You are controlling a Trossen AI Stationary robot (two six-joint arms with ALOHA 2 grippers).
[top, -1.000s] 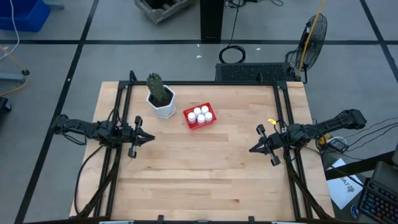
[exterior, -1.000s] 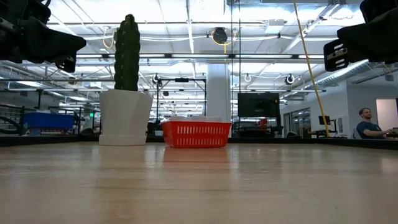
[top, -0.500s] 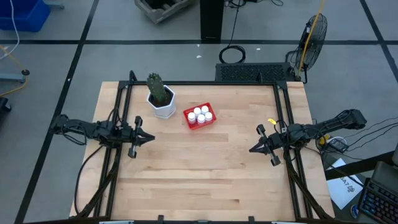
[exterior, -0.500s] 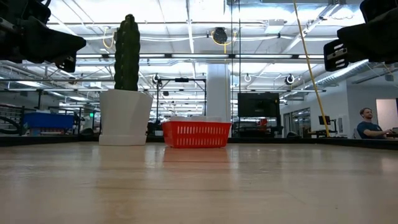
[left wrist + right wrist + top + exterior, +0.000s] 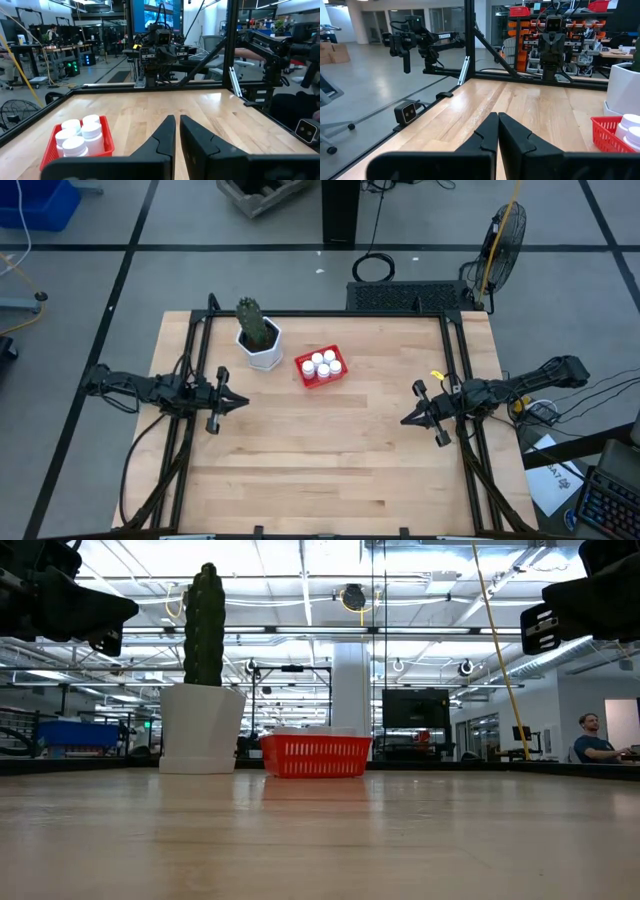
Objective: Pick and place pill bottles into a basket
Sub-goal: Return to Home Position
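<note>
The red mesh basket point(image 5: 320, 367) stands on the table at the far middle, beside the white pot. Several white pill bottles point(image 5: 321, 364) stand upright inside it; they also show in the left wrist view point(image 5: 80, 135). The basket also shows in the low view point(image 5: 315, 755) and at the edge of the right wrist view point(image 5: 615, 132). My left gripper point(image 5: 243, 402) hovers over the table's left side, shut and empty, fingers level. My right gripper point(image 5: 405, 421) hovers over the right side, shut and empty.
A white hexagonal pot with a green cactus point(image 5: 259, 337) stands just left of the basket. Black frame rails point(image 5: 450, 360) run along the table's left, right and far edges. Bare wood point(image 5: 320, 460) lies between the grippers and toward the near edge.
</note>
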